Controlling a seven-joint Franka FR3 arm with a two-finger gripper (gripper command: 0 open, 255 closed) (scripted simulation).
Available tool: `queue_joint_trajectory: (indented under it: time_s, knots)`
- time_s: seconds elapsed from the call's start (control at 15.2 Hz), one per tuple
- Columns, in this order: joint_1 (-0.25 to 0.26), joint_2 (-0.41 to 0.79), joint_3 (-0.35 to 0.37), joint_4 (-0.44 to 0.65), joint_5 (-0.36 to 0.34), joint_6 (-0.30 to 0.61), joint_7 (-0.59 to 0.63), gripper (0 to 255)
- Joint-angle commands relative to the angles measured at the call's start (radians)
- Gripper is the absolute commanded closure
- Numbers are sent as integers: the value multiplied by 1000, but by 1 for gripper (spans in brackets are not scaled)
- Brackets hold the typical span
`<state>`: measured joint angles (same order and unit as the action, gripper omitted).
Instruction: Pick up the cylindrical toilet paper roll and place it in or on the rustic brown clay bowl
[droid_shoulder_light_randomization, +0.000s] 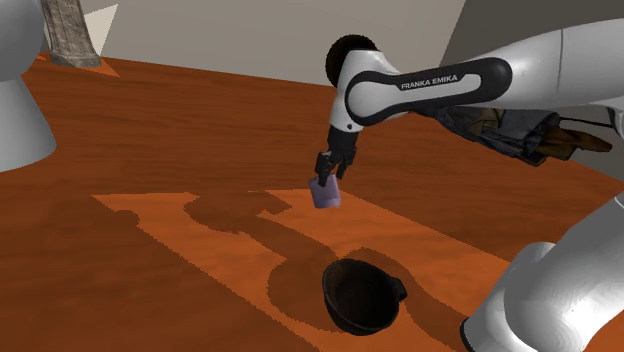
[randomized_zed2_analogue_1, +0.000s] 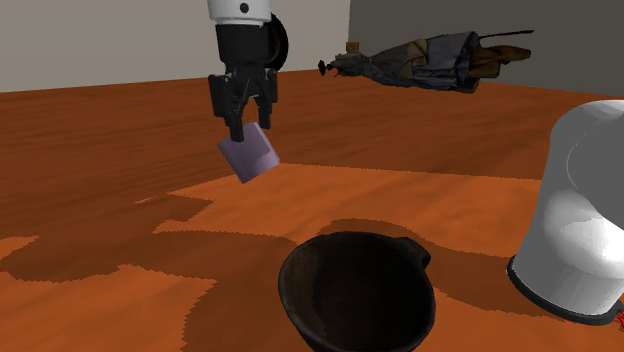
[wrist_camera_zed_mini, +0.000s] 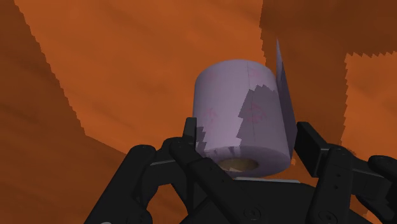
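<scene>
**Roll in Grasp Above Tabletop; Bowl Not Yet Reached**

Finding 1: the fingers (randomized_zed2_analogue_1: 236, 122) were pinching the toilet paper roll (randomized_zed2_analogue_1: 249, 155), 1 black finger on each side of its curved wall. In the wrist view the roll (wrist_camera_zed_mini: 238, 108) appeared pale purple, with its core opening facing back toward the hand. Its long axis therefore ran roughly in line with the fingers. A loose flap of sheet stood off 1 side.

Finding 2: the roll hung clear of the wood-grained tabletop (droid_shoulder_light_randomization: 150, 120), tilted in the second exterior view. Its shadow fell on the tabletop separately, so nothing supported it but the grasp.

Finding 3: the bowl (randomized_zed2_analogue_1: 355, 300), drawn very dark brown with a small lug on its rim, stood upright and empty. In the second exterior view it lay at about 5 o'clock from the roll, lower and well apart. The shoulder view placed the bowl (droid_shoulder_light_randomization: 335, 300) between 5 and 6 o'clock from the roll (droid_shoulder_light_randomization: 325, 194).

Assessment: the pick appeared complete and the placement not yet done. The coming move would need travel along that 5 o'clock line until the roll sat over the bowl's opening, followed by descent and release. The tilt and the loose flap might let the roll catch the rim.
</scene>
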<state>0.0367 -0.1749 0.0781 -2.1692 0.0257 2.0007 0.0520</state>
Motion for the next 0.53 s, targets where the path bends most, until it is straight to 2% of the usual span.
queue_joint_trajectory:
  time_s: [0.0, 0.46]
  knots:
    - [0, -6, 0, 25, 0, -31, 0, 255]
    - [0, -22, -2, 104, 0, -125, 1, 255]
